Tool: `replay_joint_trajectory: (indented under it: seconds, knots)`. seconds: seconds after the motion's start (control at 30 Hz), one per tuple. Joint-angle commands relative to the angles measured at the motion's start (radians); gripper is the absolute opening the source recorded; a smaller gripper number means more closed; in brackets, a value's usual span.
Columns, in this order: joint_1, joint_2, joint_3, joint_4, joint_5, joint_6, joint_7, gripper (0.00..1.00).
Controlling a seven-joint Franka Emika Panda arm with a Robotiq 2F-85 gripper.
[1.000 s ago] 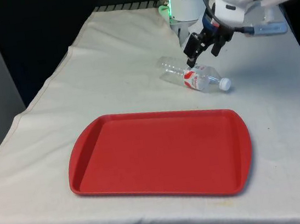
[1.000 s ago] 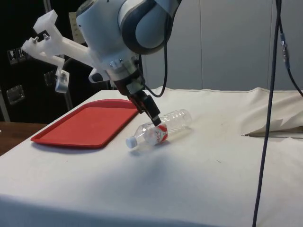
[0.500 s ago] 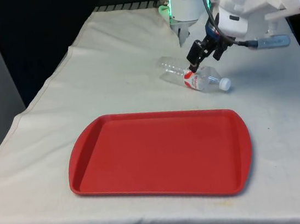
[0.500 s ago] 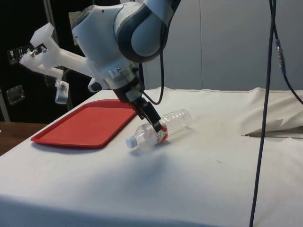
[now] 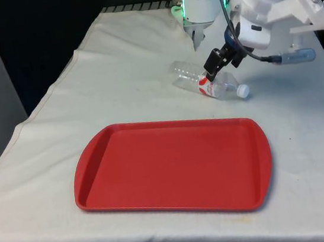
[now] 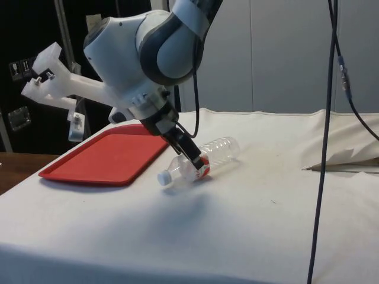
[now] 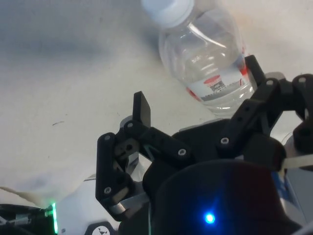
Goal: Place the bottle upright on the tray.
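In the front view the bottle [image 5: 209, 81] lies on its side at 1 o'clock from the red tray [image 5: 174, 166], in the side view my gripper [image 6: 195, 164] hangs at its label, and in the wrist view my 2 fingers [image 7: 142, 108] stand apart, 1 beside the bottle.

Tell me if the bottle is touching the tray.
Apart. The front view shows white cloth between the bottle and the tray; the side view agrees.
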Motion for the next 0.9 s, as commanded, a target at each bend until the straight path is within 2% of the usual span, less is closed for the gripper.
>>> replay_joint_trajectory:
  seconds: [0.0,0.23,0.27,0.33,0.53,0.57,0.6,0.83,0.87]
  knots:
    - [0.005,0.009,-0.001,0.011,-0.003,-0.015,0.005,1.00]
    - [0.009,0.035,0.002,0.042,-0.003,-0.053,0.005,1.00]
    - [0.005,0.028,0.004,0.035,0.000,-0.043,0.001,1.00]
    - [0.011,0.041,0.002,0.050,-0.003,-0.062,0.005,1.00]
    - [0.011,0.068,0.000,0.084,-0.011,-0.089,0.005,1.00]
    - [0.007,0.060,0.004,0.074,-0.005,-0.077,0.001,1.00]
    - [0.011,0.072,0.000,0.089,-0.012,-0.092,0.004,1.00]
    - [0.007,0.098,0.003,0.113,-0.023,-0.098,0.000,1.00]
    - [0.010,0.109,0.001,0.122,-0.032,-0.103,-0.001,1.00]
